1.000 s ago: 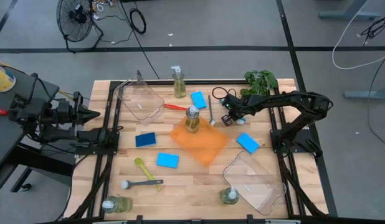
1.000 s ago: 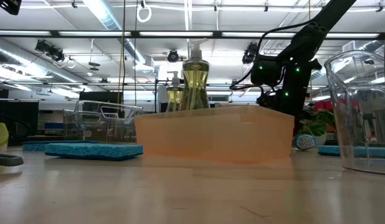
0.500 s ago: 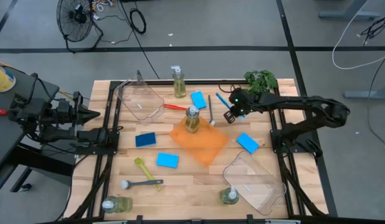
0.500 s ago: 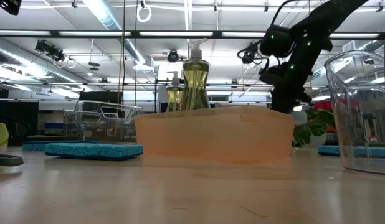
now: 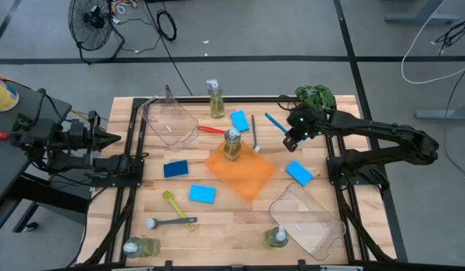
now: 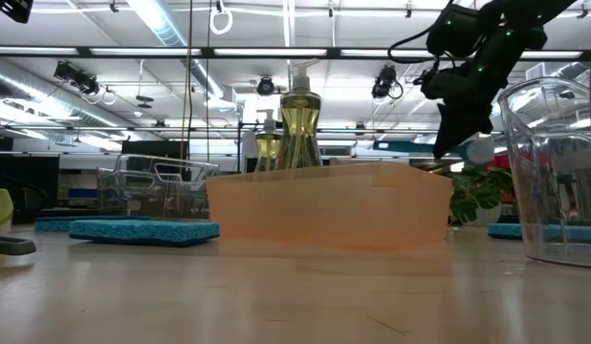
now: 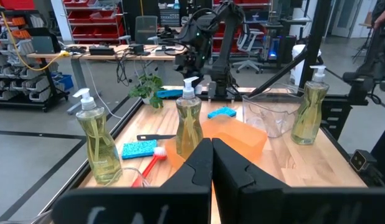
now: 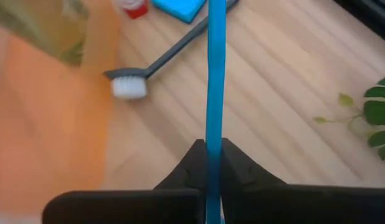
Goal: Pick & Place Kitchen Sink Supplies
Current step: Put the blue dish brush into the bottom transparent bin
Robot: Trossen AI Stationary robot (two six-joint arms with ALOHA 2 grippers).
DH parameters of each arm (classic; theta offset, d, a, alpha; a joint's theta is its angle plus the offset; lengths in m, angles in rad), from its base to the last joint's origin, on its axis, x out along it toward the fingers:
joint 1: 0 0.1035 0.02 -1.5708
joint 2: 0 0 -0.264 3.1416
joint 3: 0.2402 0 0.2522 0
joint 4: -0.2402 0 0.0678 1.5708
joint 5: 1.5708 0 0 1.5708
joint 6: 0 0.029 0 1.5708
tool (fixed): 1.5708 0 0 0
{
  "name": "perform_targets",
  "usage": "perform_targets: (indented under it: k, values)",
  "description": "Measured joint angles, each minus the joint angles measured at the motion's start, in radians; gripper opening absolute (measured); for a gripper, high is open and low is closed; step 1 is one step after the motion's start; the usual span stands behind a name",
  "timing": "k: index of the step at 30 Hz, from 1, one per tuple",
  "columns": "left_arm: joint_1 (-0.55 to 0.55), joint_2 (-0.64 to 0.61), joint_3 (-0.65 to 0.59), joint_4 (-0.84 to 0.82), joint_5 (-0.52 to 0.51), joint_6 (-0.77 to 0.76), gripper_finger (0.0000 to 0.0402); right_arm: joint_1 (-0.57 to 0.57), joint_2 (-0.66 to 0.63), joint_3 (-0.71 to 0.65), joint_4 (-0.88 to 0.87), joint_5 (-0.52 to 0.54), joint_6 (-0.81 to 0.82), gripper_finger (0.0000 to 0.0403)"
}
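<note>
While the left arm waits off-table, the right end effector point(image 5: 291, 140) pinches the blue brush point(image 5: 275, 123) above bare wood.

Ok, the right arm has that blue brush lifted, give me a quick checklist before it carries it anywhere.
1. Right gripper shut on the blue brush: ok.
2. Brush lifted off the table: ok, the low view shows it held high.
3. Brush hanging clear of the grey brush below: ok.
4. Orange bin has room beside its soap bottle: ok.
5. Left gripper parked off the table's left edge: ok.
6. Firmness of grip: cannot tell.
</note>
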Motion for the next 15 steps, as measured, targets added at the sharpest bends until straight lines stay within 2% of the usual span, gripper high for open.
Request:
perform_targets:
  k: [8, 15]
  values:
    - [0.0, 0.0, 0.0, 0.0, 0.0, 0.0, 0.0003, 0.002, -0.026, 0.0, -0.006, -0.108, 0.02, 0.0012]
    - [0.0, 0.0, 0.0, 0.0, 0.0, 0.0, 0.0003, 0.019, -0.082, 0.0, -0.006, -0.131, -0.005, 0.0011]
